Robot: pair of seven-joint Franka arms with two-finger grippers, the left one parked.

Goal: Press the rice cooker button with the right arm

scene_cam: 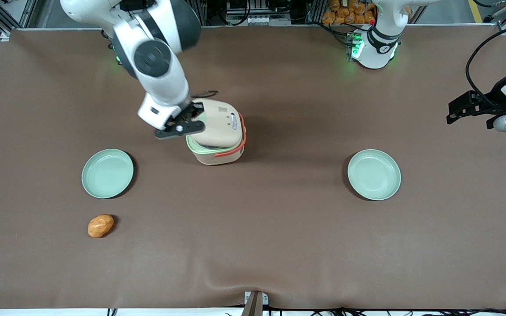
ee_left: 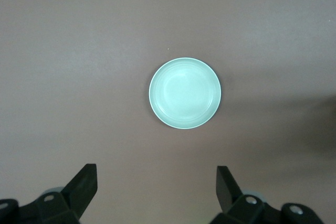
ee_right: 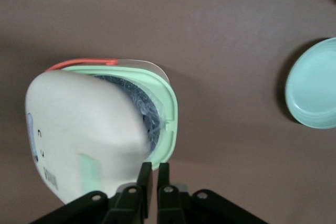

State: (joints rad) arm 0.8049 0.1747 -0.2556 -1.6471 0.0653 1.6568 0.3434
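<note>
The cream-beige rice cooker (scene_cam: 218,131) stands mid-table, its lid tilted up so the pale green rim (scene_cam: 198,148) and a dark gap under the lid show. Its orange-red handle (scene_cam: 235,147) curves round the side. In the right wrist view the cooker (ee_right: 84,129) has its lid raised over the silvery inner pot (ee_right: 149,121), with the green rim (ee_right: 170,114) around it. The white right arm (scene_cam: 160,61) reaches down to the cooker. Its black gripper (scene_cam: 195,113) is almost shut and empty, fingertips near the lid's edge; in the wrist view the gripper (ee_right: 154,165) sits at the cooker's rim.
A pale green plate (scene_cam: 107,173) lies nearer the front camera toward the working arm's end, also in the right wrist view (ee_right: 315,85). A second plate (scene_cam: 374,174) lies toward the parked arm's end, under the left wrist camera (ee_left: 185,93). An orange-brown lump (scene_cam: 100,225) lies nearer the front edge.
</note>
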